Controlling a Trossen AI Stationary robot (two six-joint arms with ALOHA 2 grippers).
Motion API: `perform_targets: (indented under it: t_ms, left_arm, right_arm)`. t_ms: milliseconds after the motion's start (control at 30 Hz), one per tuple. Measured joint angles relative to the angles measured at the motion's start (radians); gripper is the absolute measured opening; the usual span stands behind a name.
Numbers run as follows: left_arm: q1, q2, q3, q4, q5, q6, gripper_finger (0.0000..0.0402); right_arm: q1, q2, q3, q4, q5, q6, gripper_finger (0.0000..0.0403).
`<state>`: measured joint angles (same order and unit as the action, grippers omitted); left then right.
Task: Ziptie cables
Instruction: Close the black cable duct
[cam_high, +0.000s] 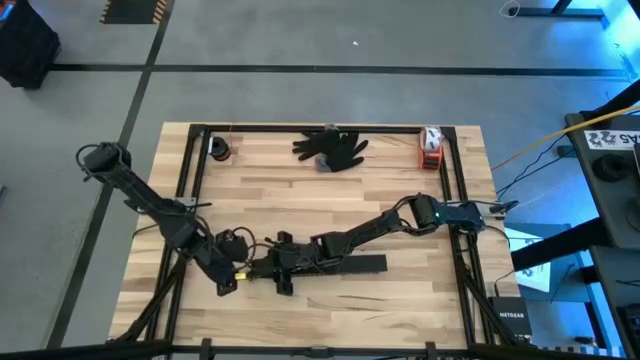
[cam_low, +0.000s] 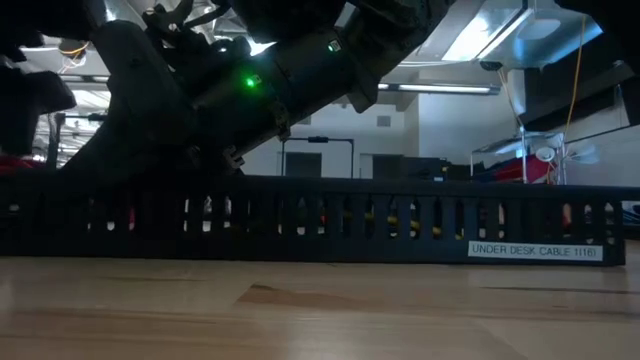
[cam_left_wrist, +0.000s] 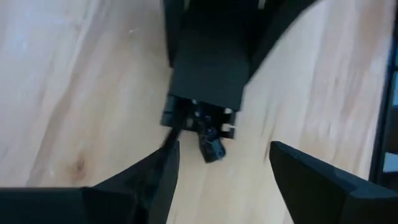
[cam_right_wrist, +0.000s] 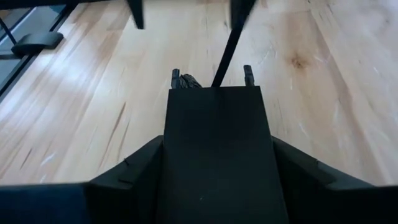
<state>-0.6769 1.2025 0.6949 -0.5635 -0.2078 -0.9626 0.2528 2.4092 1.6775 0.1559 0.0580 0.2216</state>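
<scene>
A long black slotted channel (cam_high: 358, 265) lies flat on the wooden table near its middle; in the low view its slotted wall (cam_low: 320, 220) stands on the wood. My right gripper (cam_right_wrist: 217, 143) is shut on it. The cables show only as small dark ends (cam_left_wrist: 210, 149) sticking out of the channel's left end (cam_right_wrist: 180, 79). A thin dark strip (cam_right_wrist: 227, 46) rises from that end. My left gripper (cam_left_wrist: 224, 162) hovers open just off that end, with the cable ends ahead of its fingers. The strip (cam_left_wrist: 172, 138) runs toward one finger; whether it touches, I cannot tell. My right gripper pinches the channel between its two fingers, one on each long side (cam_right_wrist: 163, 149), near the end that faces the left arm. The fingers come slanting down from the table's right and lie along the channel. The channel rests flat on the table.
A black glove (cam_high: 332, 148) lies at the far edge, with an orange-and-white object (cam_high: 431, 148) at the far right and a small dark round thing (cam_high: 219, 149) at the far left. Black frame rails (cam_high: 190, 180) border the tabletop. Bare wood lies between the glove and the arms.
</scene>
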Motion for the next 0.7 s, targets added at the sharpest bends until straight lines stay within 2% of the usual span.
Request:
perform_targets:
  t_ms: [200,300,400,500,700]
  left_arm:
    - [0.031,0.046,-0.001,-0.06,0.041,-0.07,0.0325]
    - [0.029,0.05,-0.001,-0.034,0.042,-0.032,0.0353]
    - [0.029,0.05,-0.001,-0.025,0.046,0.0,0.0363]
    - [0.029,0.05,-0.001,0.0,0.045,-0.057,0.0365]
    - [0.029,0.05,-0.001,0.101,0.041,-0.106,0.0365]
  right_arm:
    - [-0.01,0.0,0.0,0.0,-0.03,-0.054,0.023]
    - [-0.011,0.0,0.0,0.0,-0.039,-0.07,0.023]
    - [-0.012,0.0,0.0,0.0,-0.086,-0.085,0.023]
    - [-0.012,0.0,0.0,0.0,-0.124,-0.092,0.023]
    - [-0.018,0.0,0.005,-0.002,-0.129,-0.095,0.023]
